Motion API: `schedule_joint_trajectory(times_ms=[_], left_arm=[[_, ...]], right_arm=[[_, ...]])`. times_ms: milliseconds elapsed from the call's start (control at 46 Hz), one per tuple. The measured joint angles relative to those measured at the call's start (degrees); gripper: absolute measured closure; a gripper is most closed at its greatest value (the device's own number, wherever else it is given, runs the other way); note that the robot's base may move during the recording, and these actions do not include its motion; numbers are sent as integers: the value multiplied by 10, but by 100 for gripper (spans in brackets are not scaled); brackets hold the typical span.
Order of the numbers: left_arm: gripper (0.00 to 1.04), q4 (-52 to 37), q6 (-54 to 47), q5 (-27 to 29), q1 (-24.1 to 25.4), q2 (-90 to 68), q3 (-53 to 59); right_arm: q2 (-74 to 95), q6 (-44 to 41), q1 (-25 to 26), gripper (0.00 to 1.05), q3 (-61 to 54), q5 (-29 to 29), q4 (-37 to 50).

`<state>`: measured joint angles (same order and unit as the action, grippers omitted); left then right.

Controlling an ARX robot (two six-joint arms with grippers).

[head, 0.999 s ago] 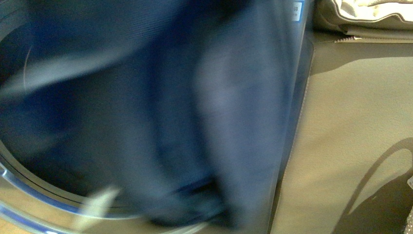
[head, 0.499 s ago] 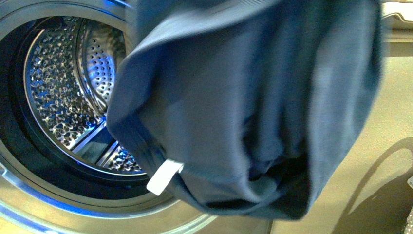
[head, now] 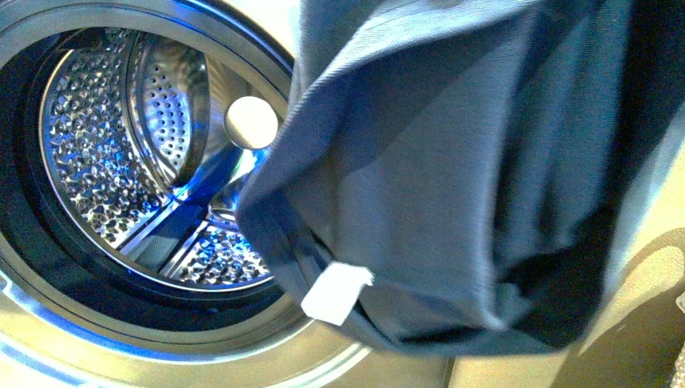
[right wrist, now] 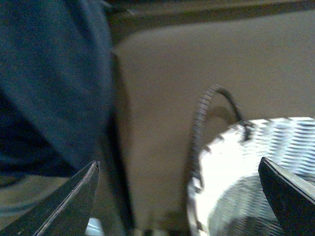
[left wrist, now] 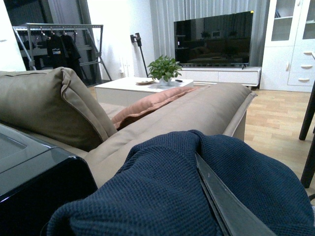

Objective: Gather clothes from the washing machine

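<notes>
The clothes (head: 452,178) hang in the air in front of the washer (head: 161,356), a blue-grey bundle covering the right side of its round opening and reaching across towards the beige sofa side (head: 646,339). A white tag (head: 335,293) sticks out from the hem at the bundle's lower left edge. To the left of the cloth the door is open and the steel drum (head: 105,153) shows, with no garment on the part in view. In the left wrist view the left gripper (left wrist: 209,172) is wrapped in navy fabric. One dark finger (left wrist: 226,206) runs through the folds, cloth bunches on both sides of it, and the grip is closed on the clothes. Behind it stand a sofa (left wrist: 197,113) with a brown cushion (left wrist: 49,103), a low table (left wrist: 128,88) with a plant (left wrist: 165,69), and a TV (left wrist: 214,39). The right gripper (right wrist: 177,201) is spread wide with nothing between its jaws. It hangs above a white woven basket (right wrist: 275,140), with the clothes beside it, and that view is blurred.
</notes>
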<state>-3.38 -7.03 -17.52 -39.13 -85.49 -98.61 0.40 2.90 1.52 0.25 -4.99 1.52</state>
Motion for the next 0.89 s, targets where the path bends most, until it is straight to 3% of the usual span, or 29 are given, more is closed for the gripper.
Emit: schedule_joint_trajectory(times_ms=[65, 174, 261, 478, 651, 890], left_arm=[[93, 0, 0, 0, 0, 0, -1], [93, 0, 0, -1, 0, 0, -1], [93, 0, 0, 0, 0, 0, -1], [93, 0, 0, 0, 0, 0, -1], [93, 0, 0, 0, 0, 0, -1], [93, 0, 0, 0, 0, 0, -1]], right_arm=[[9, 70, 40, 8, 0, -101, 46], [30, 159, 79, 8, 7, -183, 79], [57, 196, 99, 8, 23, -223, 107], [172, 224, 113, 8, 97, -261, 227], [296, 213, 56, 8, 187, -242, 309], [348, 161, -89, 8, 266, -165, 284]])
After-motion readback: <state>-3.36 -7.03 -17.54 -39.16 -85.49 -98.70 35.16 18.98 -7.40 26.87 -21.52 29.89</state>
